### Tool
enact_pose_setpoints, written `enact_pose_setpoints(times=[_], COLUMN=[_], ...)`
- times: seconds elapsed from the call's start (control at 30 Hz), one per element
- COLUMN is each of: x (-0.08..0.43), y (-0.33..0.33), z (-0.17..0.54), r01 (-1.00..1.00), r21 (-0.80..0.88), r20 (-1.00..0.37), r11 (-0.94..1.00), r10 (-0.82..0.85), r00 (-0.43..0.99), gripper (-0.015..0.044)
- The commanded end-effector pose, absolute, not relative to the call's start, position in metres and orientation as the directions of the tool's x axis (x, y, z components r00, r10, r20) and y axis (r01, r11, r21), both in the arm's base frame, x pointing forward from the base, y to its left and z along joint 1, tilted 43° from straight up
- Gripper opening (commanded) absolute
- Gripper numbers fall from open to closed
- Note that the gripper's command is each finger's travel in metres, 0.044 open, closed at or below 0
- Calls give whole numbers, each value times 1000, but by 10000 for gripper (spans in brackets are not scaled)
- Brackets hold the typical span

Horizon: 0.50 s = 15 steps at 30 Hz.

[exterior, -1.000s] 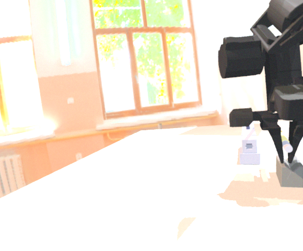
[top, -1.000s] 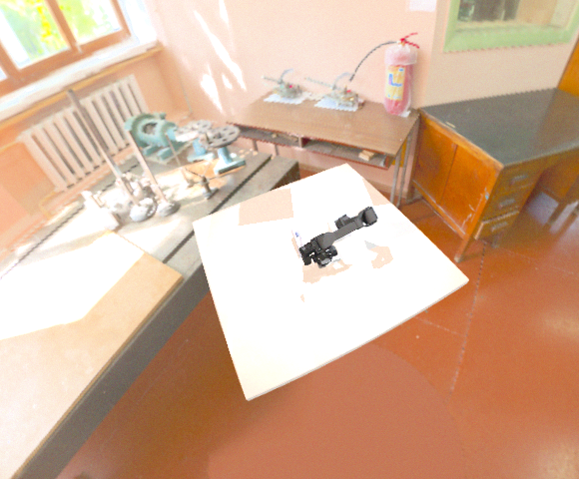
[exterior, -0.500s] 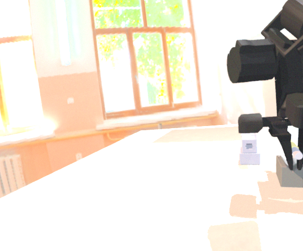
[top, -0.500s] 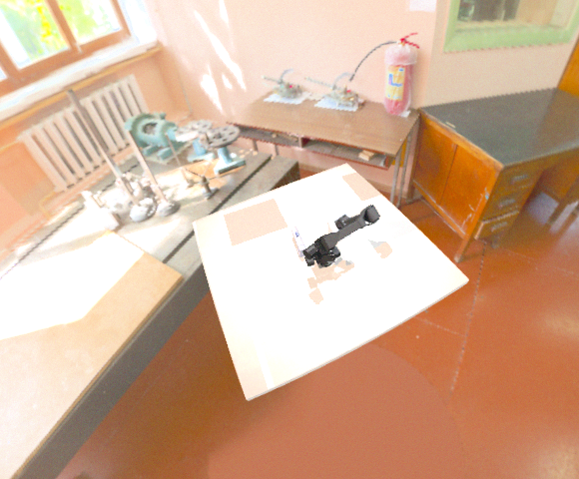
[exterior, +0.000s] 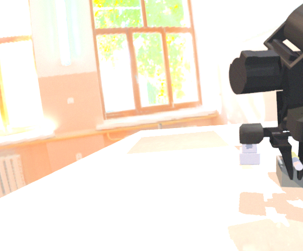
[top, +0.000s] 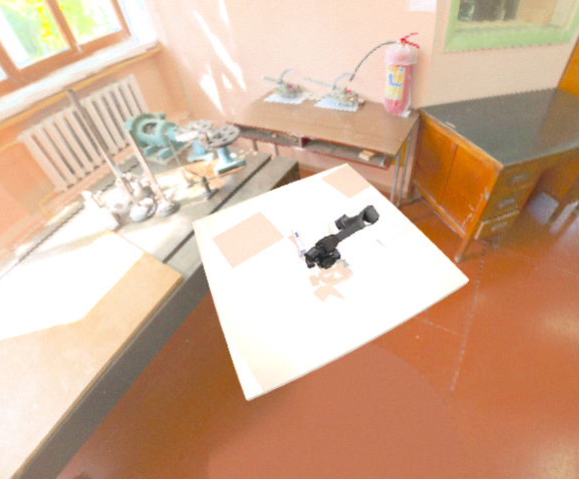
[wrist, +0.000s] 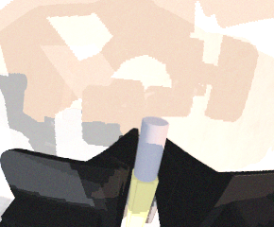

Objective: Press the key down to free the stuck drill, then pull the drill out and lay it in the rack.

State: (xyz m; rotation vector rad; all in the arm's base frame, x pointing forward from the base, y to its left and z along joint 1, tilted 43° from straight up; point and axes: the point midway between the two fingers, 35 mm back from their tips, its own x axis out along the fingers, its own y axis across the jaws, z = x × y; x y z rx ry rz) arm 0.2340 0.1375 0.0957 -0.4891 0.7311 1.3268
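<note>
- Sunlit pinkish walls and orange-brown window frames stand behind a white square counter [top: 280,329] [exterior: 119,205], centre of the top frame.
- Black fingers [exterior: 295,177] are nearly closed, clamped on the drill, a slim lavender-and-yellow cylinder [exterior: 296,163] [wrist: 149,161], at lower right of the exterior frame.
- Behind the fingertips there sits a grey block-shaped rack [exterior: 292,182].
- Left of it, a stepped lavender block [exterior: 249,158] rests apart.

Sunlit windows [top: 32,31] [exterior: 151,65], peach walls [top: 299,46] [exterior: 68,91]
</note>
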Motion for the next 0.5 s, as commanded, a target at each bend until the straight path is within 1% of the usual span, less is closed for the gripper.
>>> enact_pose_setpoints(times=[0.0,0.47], x=[235,236], y=[140,152], z=[92,78], r01=[-976,-976], r21=[88,88], r20=[-723,-723], r11=[201,200], r10=[686,687], r00=[76,76], gripper=[0,0])
